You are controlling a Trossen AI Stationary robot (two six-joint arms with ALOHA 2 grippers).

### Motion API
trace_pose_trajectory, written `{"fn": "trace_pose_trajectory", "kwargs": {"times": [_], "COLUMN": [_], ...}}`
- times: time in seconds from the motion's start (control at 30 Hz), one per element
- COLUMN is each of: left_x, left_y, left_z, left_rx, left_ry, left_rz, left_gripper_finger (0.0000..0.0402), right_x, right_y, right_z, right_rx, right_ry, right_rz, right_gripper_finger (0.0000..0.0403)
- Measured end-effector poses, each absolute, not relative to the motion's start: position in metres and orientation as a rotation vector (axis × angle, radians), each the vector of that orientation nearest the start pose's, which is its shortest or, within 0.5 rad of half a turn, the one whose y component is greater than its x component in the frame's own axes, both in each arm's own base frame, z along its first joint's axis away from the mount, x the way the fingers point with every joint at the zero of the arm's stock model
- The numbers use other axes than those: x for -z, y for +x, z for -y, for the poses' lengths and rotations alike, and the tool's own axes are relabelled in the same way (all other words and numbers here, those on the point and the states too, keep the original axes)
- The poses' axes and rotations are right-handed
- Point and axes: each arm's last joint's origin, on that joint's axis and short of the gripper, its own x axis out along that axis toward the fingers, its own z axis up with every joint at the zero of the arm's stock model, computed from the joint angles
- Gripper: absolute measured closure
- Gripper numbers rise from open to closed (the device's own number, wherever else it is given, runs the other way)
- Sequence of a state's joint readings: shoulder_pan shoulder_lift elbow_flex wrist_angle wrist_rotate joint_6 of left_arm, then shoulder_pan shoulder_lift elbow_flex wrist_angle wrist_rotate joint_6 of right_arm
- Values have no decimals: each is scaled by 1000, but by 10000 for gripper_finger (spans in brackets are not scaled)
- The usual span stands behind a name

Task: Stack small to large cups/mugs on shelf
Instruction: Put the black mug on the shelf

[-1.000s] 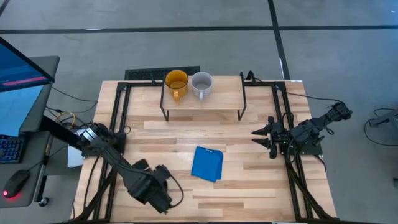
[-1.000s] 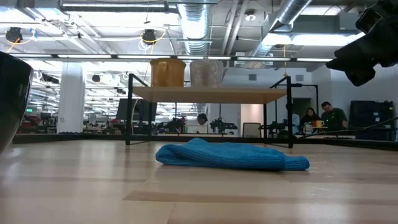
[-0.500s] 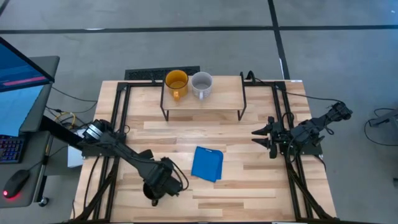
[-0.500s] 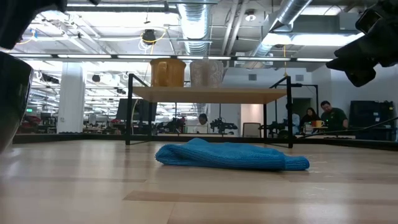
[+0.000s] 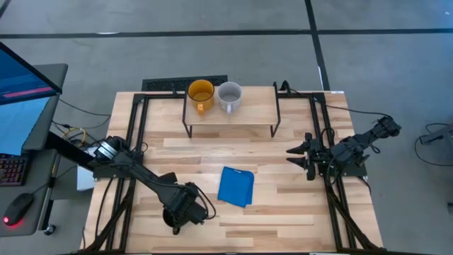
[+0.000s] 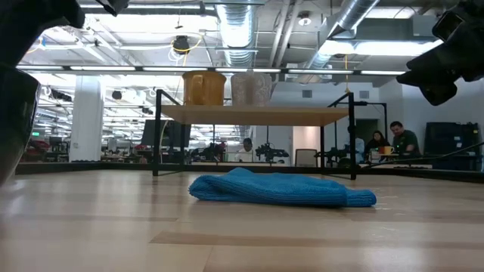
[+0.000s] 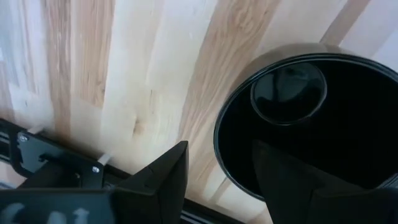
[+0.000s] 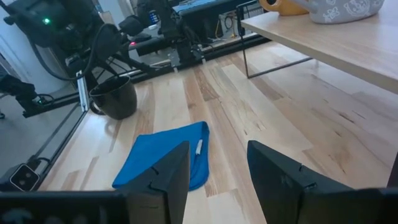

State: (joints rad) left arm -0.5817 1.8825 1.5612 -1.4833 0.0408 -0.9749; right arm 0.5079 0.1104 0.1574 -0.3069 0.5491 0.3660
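– Table [image 5: 283, 212] first: where are we seeing the mugs?
– Yellow mug [image 5: 200, 94] and grey mug [image 5: 229, 95] are sitting on the shelf [image 5: 255, 110]; black mug [image 7: 311, 124] is standing near the front edge.
– Grippers?
– Left gripper [image 7: 217, 180] is straddling the black mug's rim, jaws apart. Right gripper [image 5: 296, 157] is hovering by the right edge, jaws apart.

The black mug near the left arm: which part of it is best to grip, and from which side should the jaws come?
Probably the rim wall, from above. The black mug stands upright with its mouth open upward, and the left gripper hangs over it, open, one finger outside the wall and one over the mouth. Its handle is small and turned sideways, harder to catch.
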Motion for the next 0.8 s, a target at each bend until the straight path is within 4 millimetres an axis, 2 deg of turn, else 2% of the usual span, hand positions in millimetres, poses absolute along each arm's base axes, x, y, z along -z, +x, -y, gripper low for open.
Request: {"fn": "trace_pose_trajectory", "kwargs": {"times": [0.47, 0.67, 0.8], "left_x": [-239, -220, -214], "left_y": [278, 271, 270], "left_z": [182, 177, 177], "left_rx": [-376, -394, -396], "left_ry": [-197, -223, -229], "left_rz": [-1738, -1819, -1825], "left_gripper_finger": [230, 230, 230], "right_x": [-180, -180, -180], "right_y": [85, 85, 85], "right_z": [-30, -30, -30], "right_rx": [81, 81, 81], "right_ry": [233, 233, 233], "right_rz": [-214, -214, -214], "right_gripper_finger": [221, 221, 221]}}
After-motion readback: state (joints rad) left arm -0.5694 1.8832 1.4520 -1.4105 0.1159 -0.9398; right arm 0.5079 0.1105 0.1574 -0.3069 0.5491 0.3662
